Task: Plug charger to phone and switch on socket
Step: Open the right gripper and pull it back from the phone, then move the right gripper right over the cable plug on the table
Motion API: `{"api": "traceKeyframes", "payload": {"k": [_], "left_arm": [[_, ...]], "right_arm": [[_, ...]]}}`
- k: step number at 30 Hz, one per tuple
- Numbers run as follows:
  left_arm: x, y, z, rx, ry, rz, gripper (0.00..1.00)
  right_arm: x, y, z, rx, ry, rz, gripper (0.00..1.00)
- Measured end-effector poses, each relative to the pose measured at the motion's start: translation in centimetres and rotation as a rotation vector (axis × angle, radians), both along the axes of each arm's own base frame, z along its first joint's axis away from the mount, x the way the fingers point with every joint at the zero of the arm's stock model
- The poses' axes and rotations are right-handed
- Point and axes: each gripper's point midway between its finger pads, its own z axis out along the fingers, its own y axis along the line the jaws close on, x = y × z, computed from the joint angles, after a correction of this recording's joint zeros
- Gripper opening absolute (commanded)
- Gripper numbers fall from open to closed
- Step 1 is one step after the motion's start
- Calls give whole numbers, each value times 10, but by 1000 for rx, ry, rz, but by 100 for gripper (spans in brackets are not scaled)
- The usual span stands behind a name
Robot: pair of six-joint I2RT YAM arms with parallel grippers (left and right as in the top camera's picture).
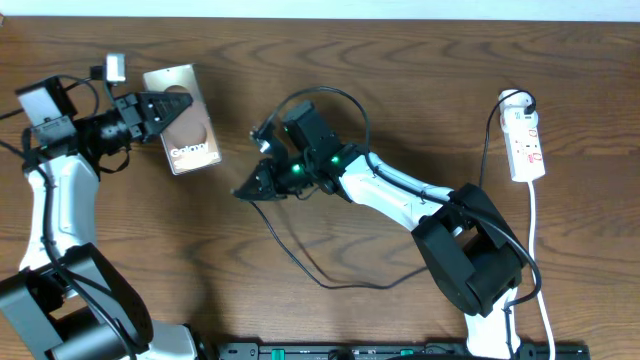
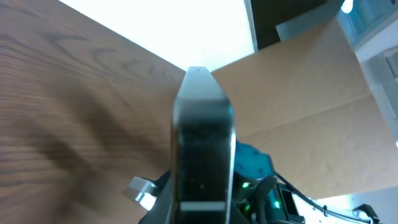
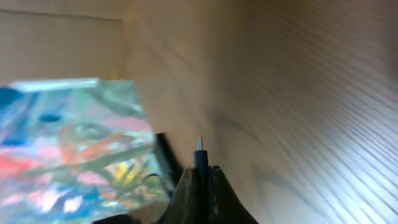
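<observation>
The phone (image 1: 183,130), a brownish slab with "Galaxy" lettering, is held at its left end by my left gripper (image 1: 152,106), which is shut on it. In the left wrist view the phone (image 2: 203,137) shows edge-on between the fingers. My right gripper (image 1: 255,186) is shut on the charger's connector tip (image 3: 199,154), which points left toward the phone, a short gap away. The charger cable (image 1: 300,262) loops over the table below the right arm. The socket (image 1: 526,140), a white strip with red marks, lies at the far right, away from both grippers.
A blurred colourful panel (image 3: 68,143) fills the left of the right wrist view; I cannot tell whether it is the phone. A white cord (image 1: 537,250) runs from the socket toward the front edge. The right arm (image 1: 400,195) stretches across the middle.
</observation>
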Motion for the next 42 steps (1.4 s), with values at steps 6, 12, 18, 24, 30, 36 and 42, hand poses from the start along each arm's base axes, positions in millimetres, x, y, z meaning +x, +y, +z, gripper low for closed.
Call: {"api": "traceKeyframes", "payload": {"k": [6,12,18,24,30,36,42], "left_arm": [[-1,23,0,0,0,58,7],[-1,28,0,0,0,70,7],[-1,28,0,0,0,71,8],[-1,28,0,0,0,71,8],[-1,28,0,0,0,71,8],[-1,28,0,-2,4,71,8],[-1,28,0,-2,3,71,8]], "right_arm": [[1,-26,-34,-200,23,-72,1],[14,-72,-49,-433,40,-142,1],[45,-119,-21,-658,-25,-218,1],[61,-175,2,-935,-119,-296,1],[64,-197,3,-1049,-154,-331,99],[66,-201,3,-1070,-162,-345,99],[62,-202,3,-1078,-136,-356,99]]}}
